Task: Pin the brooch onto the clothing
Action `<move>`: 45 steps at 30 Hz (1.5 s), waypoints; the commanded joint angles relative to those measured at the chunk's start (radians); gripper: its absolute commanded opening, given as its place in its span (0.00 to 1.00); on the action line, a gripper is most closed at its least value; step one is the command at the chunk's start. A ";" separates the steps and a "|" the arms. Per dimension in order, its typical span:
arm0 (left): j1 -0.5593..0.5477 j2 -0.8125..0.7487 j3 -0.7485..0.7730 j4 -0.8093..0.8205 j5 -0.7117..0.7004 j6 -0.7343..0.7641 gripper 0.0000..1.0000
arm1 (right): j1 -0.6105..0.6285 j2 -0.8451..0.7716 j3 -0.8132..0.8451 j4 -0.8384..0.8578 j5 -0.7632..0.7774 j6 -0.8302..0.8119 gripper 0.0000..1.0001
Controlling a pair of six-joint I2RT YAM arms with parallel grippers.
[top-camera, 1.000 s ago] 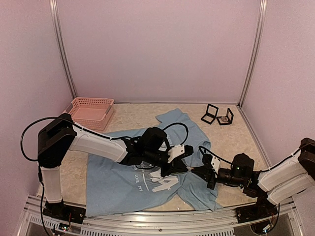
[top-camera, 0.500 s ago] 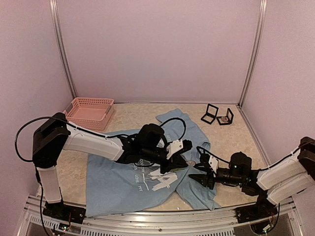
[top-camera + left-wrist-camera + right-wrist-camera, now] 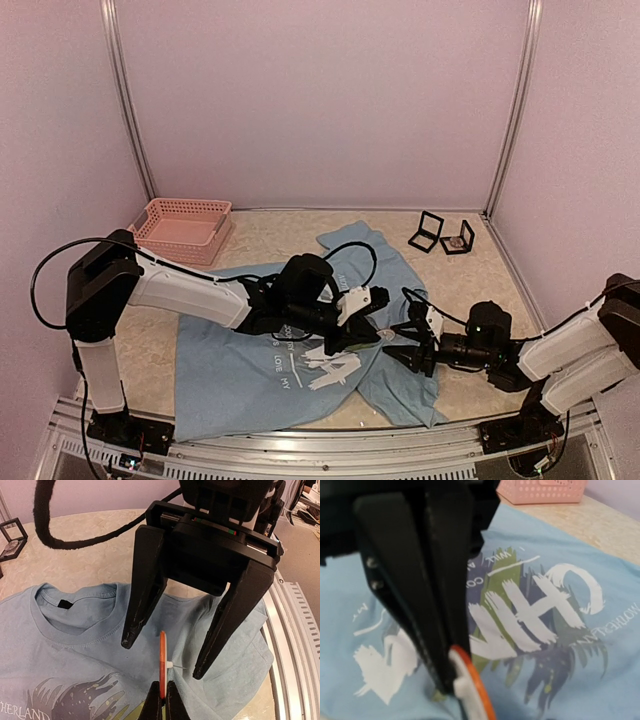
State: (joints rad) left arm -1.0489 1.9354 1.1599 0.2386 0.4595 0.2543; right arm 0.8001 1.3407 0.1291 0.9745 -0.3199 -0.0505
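The clothing (image 3: 230, 370) is a light blue T-shirt lying flat on the table, with white lettering over a green and dark graphic (image 3: 530, 615). My left gripper (image 3: 164, 684) is shut on the lower edge of the brooch (image 3: 162, 655), an orange disc held upright just above the shirt's chest (image 3: 75, 645) below the collar. A white stud and a thin pin stick out of its back. My right gripper (image 3: 163, 658) faces it, open, one finger on each side of the disc and touching nothing. In the right wrist view the brooch (image 3: 476, 687) sits against the left gripper's black fingers (image 3: 435, 605).
A pink basket (image 3: 185, 228) stands at the back left. Two small black display frames (image 3: 443, 236) stand at the back right. A metal rail (image 3: 330, 450) runs along the near table edge. The shirt's right sleeve lies bunched under my right arm.
My right gripper has gone from shut to open and moved left until its fingers straddle the brooch. The left gripper has kept its hold, shifting only slightly.
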 commanded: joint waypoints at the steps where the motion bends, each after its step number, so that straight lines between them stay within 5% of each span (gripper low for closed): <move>1: -0.006 -0.036 -0.008 0.021 -0.003 0.016 0.00 | -0.016 0.018 0.032 0.037 -0.070 0.011 0.46; 7: -0.006 -0.037 -0.008 0.018 -0.002 0.017 0.00 | -0.029 0.037 0.051 0.051 -0.108 0.009 0.33; 8: -0.006 -0.038 -0.007 0.018 -0.001 0.018 0.00 | -0.036 0.045 0.057 0.048 -0.104 0.009 0.22; 13: -0.007 -0.038 -0.006 0.018 -0.002 0.019 0.00 | -0.042 0.056 0.058 0.051 -0.104 0.014 0.17; 45: -0.026 -0.042 -0.002 -0.001 -0.009 0.046 0.00 | -0.043 0.083 0.139 -0.084 -0.022 0.004 0.19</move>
State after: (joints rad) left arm -1.0485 1.9350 1.1595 0.2085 0.3992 0.2787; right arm 0.7670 1.4101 0.2333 0.8944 -0.3843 -0.0437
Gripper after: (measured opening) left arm 0.006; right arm 0.192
